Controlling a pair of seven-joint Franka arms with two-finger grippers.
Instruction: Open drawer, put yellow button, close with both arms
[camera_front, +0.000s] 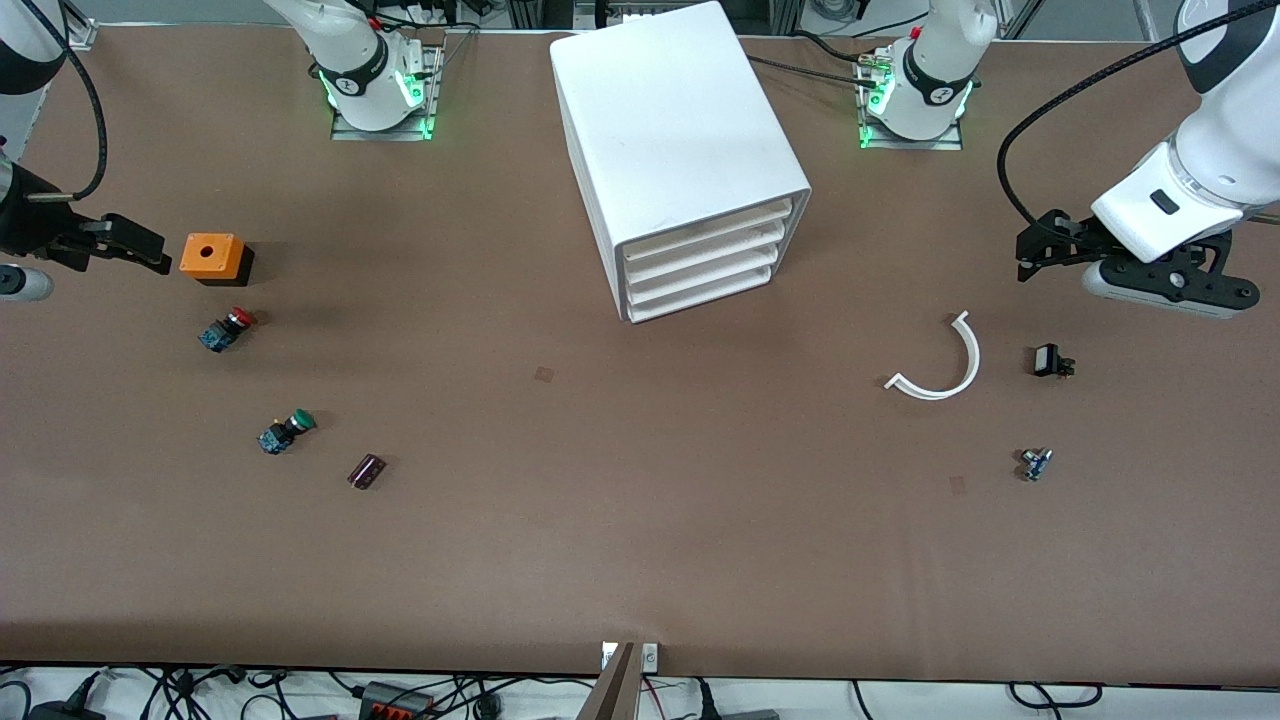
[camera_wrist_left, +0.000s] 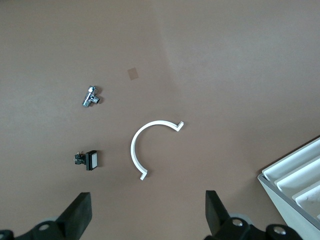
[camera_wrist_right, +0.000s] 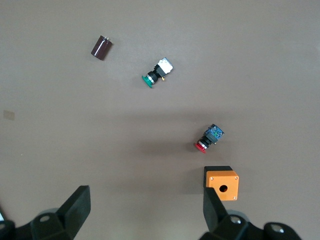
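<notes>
While both arms hang idle over the ends of the worktop (camera_front: 640, 540), I read the left end effector (camera_front: 1040, 248) as released, its fingers (camera_wrist_left: 80, 212) spread wide over bare surface at the left arm's end. Under it and toward the front camera lie a white curved strip (camera_front: 945, 365), a small black part (camera_front: 1048, 360) and, farthest from it, a little metal fitting (camera_front: 1035, 463), all apart from one another with open brown surface between them. The right end effector (camera_front: 130, 240) is released too, fingers (camera_wrist_right: 77, 207) wide, over the right arm's end; part of that arm is cut off by the edge of the front view. Just beside its fingertips sits an orange box (camera_front: 210, 255) with a round hole in its top, a red-capped button (camera_front: 228, 328) close by it, then a green-capped button (camera_front: 285, 432) and a dark cylinder (camera_front: 367, 471) farther from it. Between the two end effectors stands the white drawer cabinet (camera_front: 690, 150), its four drawers flush, with wide free worktop in front of them; the left wrist view catches only one corner of it. I cannot pick out the yellow button in any view.
</notes>
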